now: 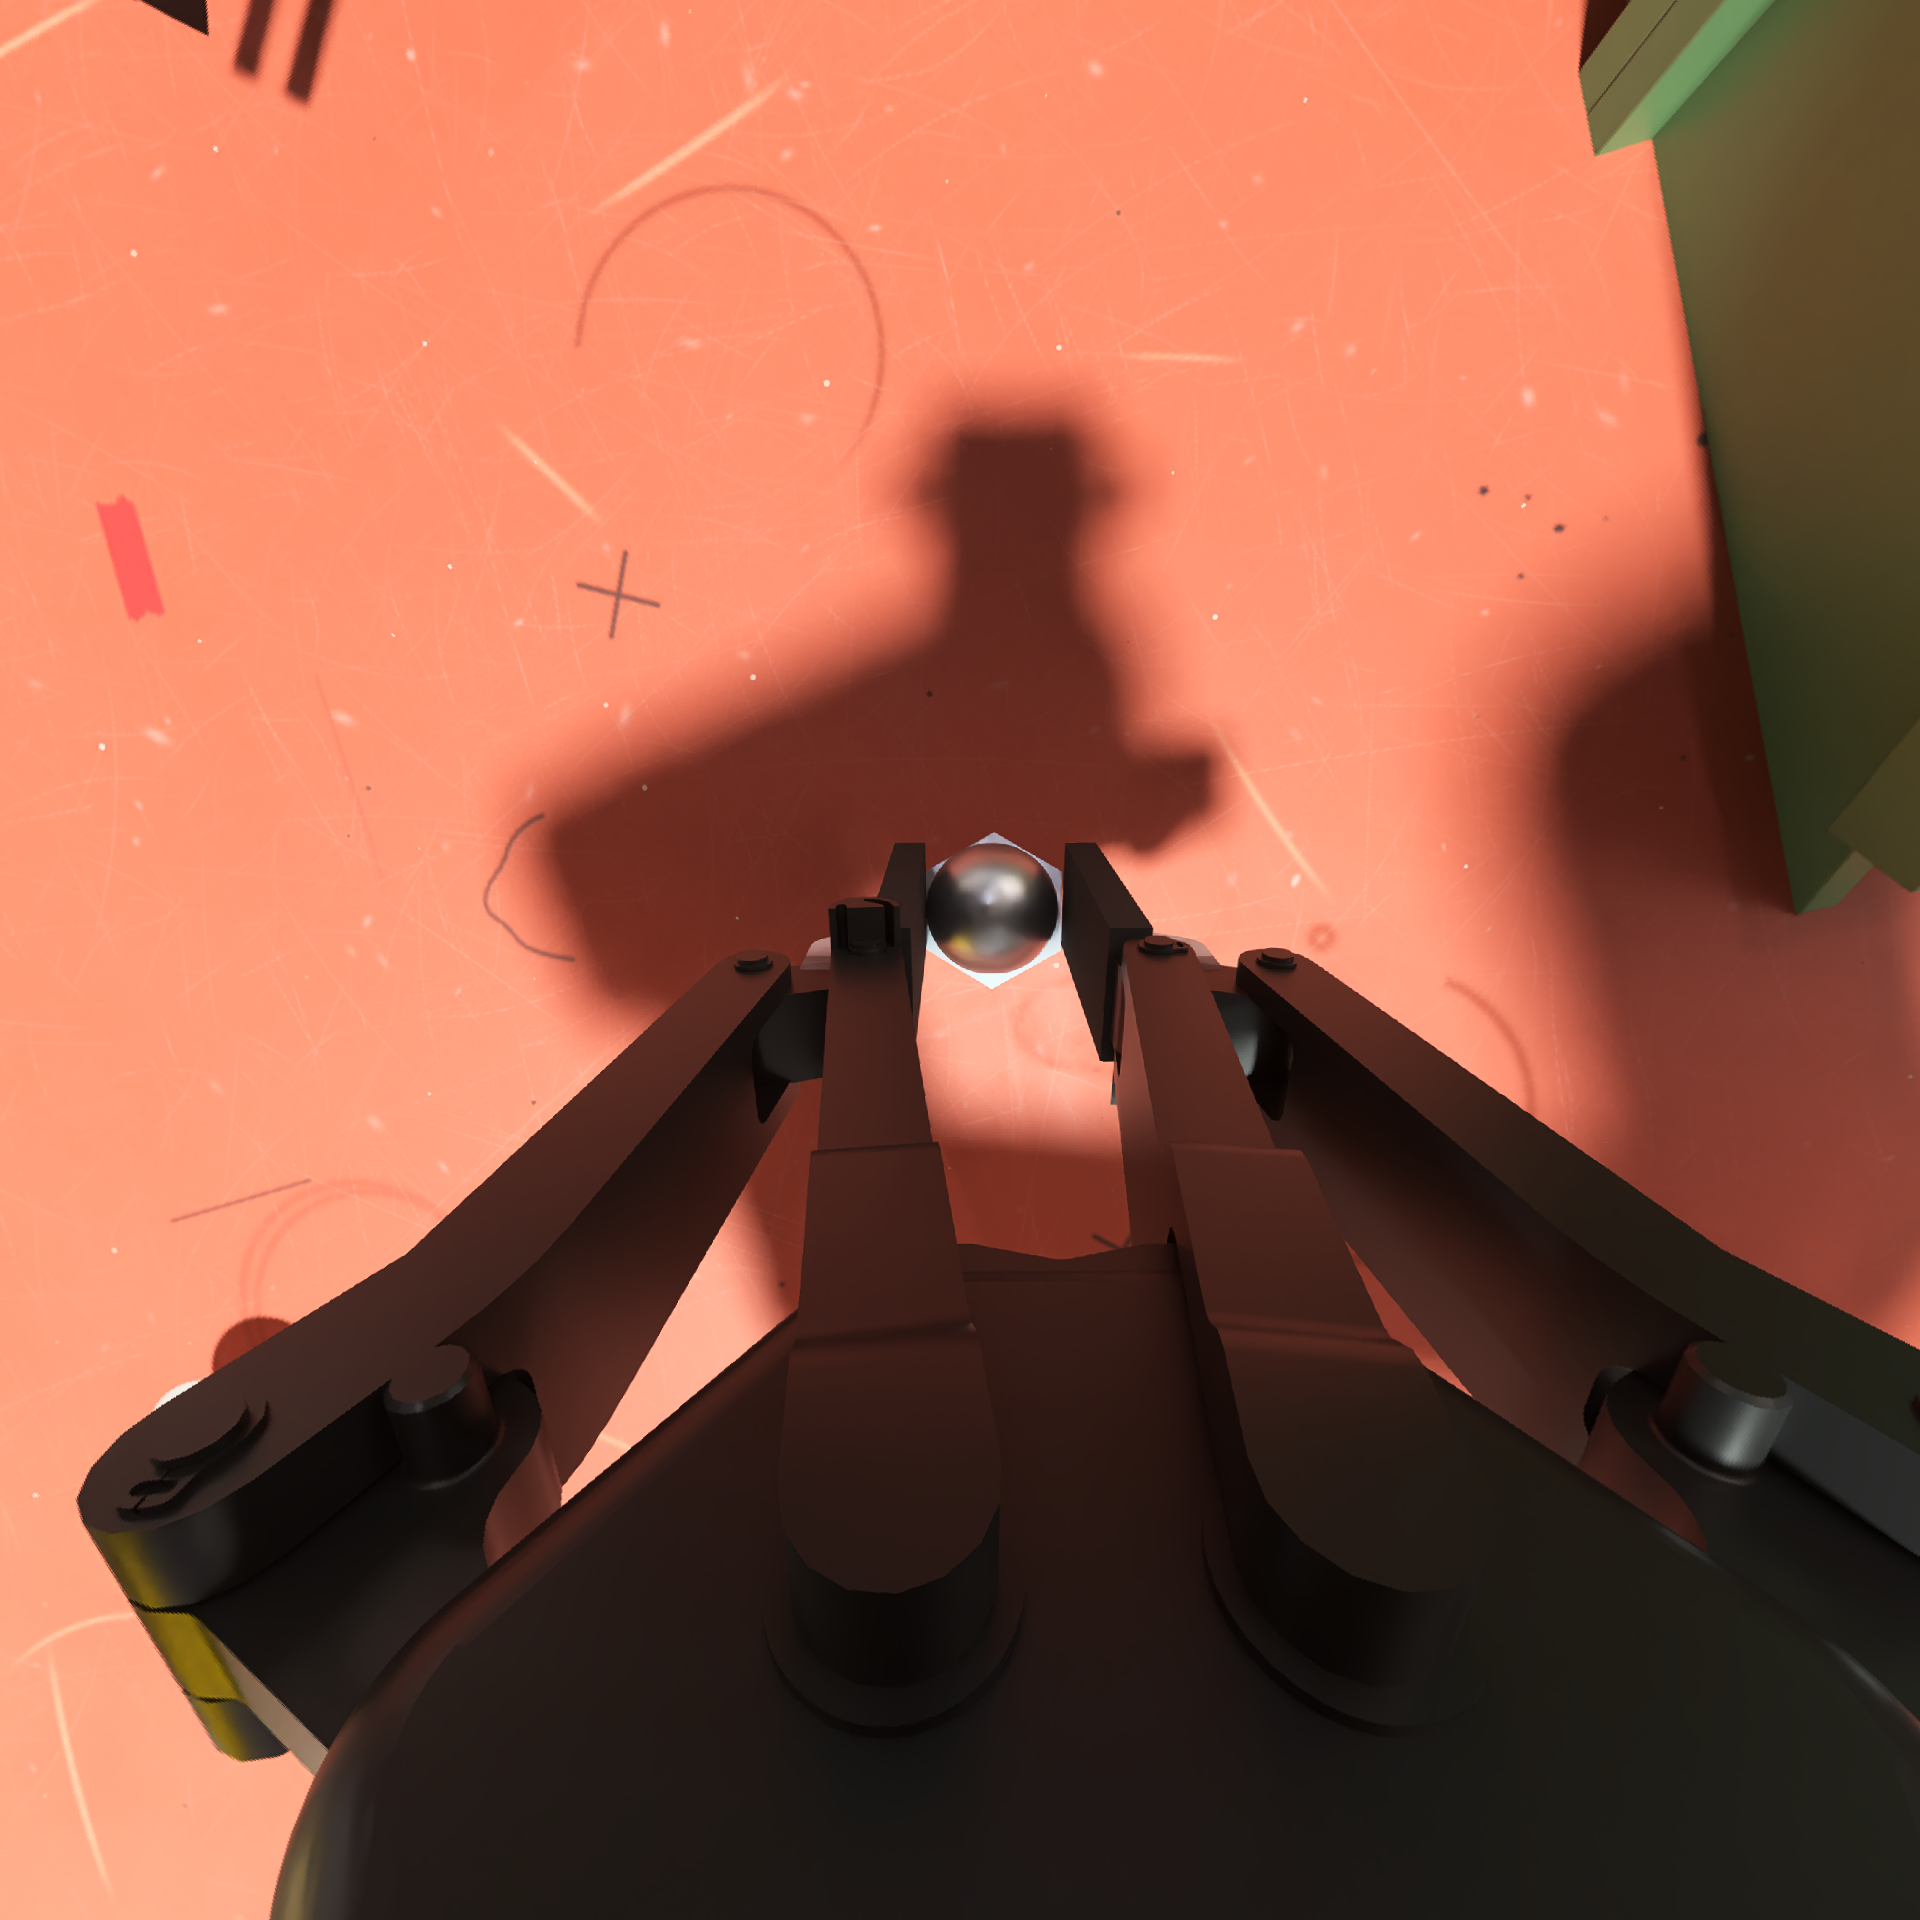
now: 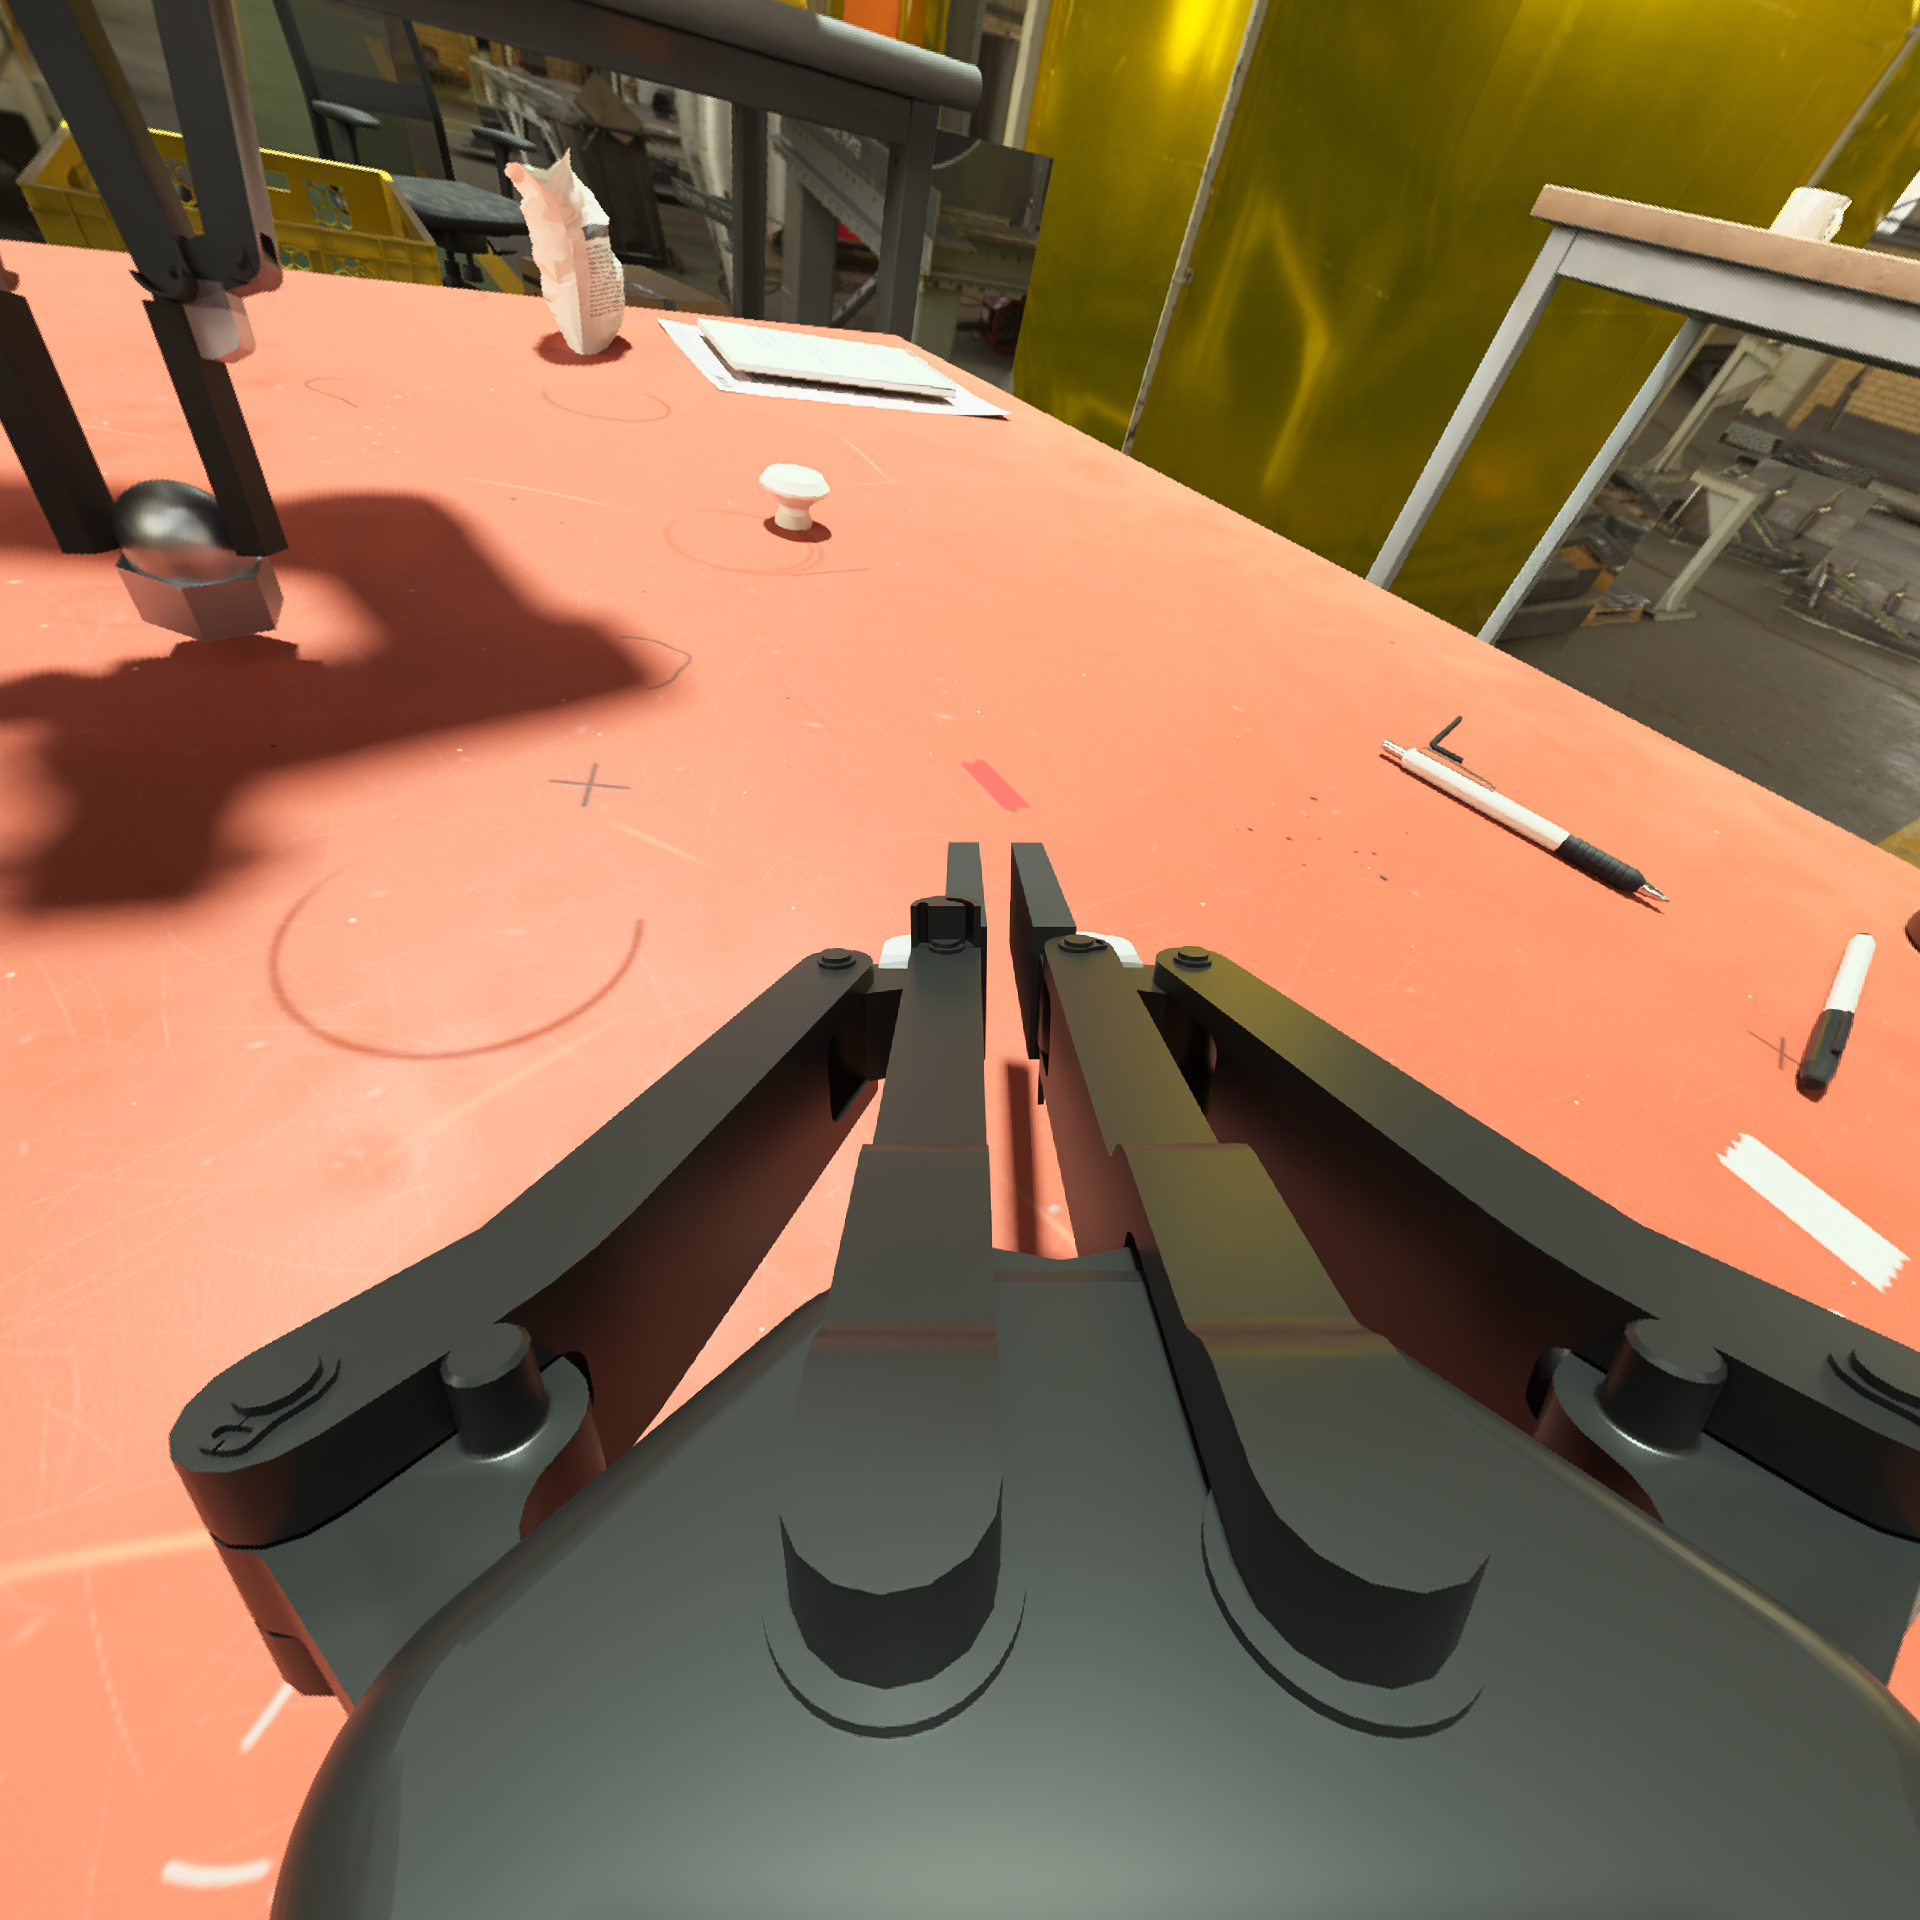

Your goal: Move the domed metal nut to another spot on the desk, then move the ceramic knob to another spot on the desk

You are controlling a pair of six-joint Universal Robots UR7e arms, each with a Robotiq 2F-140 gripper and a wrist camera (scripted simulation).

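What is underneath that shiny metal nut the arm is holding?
Under the domed metal nut, held in the left end effector, only bare orange desk and a shadow show; the nut seems slightly lifted. Its underside cannot be seen.

Lighting bright, overhead; hard dark shadows on the salmon surface (image 2: 1195, 644); glare on yellow panels (image 2: 1299, 208); wide-angle edge distortion; focus sharp.

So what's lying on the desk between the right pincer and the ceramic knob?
In the right wrist view, only a short strip of red tape lies between the right pincer and the ceramic knob; the rest of that stretch is bare desk.
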